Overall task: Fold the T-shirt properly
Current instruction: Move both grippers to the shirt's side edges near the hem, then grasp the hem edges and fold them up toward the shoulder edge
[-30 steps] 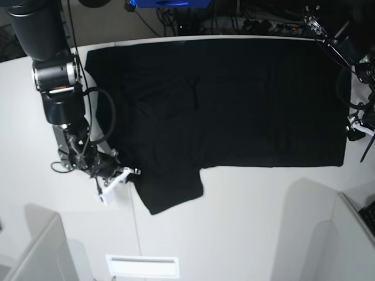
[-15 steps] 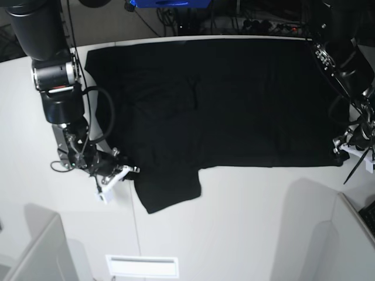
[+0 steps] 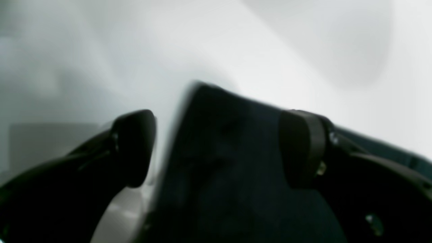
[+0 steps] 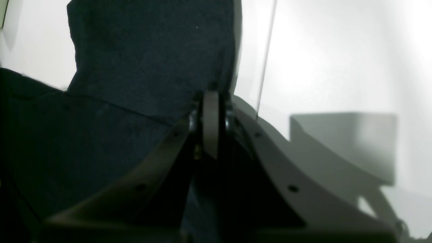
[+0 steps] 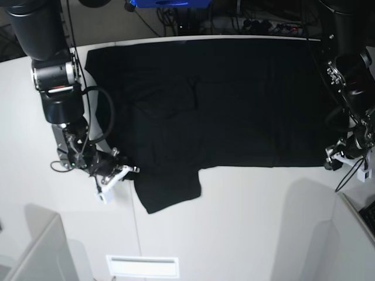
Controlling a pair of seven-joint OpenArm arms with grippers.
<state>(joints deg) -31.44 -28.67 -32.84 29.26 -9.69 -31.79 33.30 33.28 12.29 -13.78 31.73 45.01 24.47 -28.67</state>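
T-shirt (image 5: 222, 102) lay spread flat, plain black side up, across far half of table (image 5: 246, 222); one sleeve stuck out toward near edge. No fold made yet, by look of it; all folds left to do.

Right gripper (image 5: 120, 171) pressed together, pinching cloth at sleeve edge. Left gripper (image 5: 338, 162) spread wide, straddling hem corner (not gripping).

No print, brand or writing readable.

A white table (image 5: 246, 222) under soft light, with dark cables (image 5: 258, 24) and a blue object (image 5: 159, 3) behind it.
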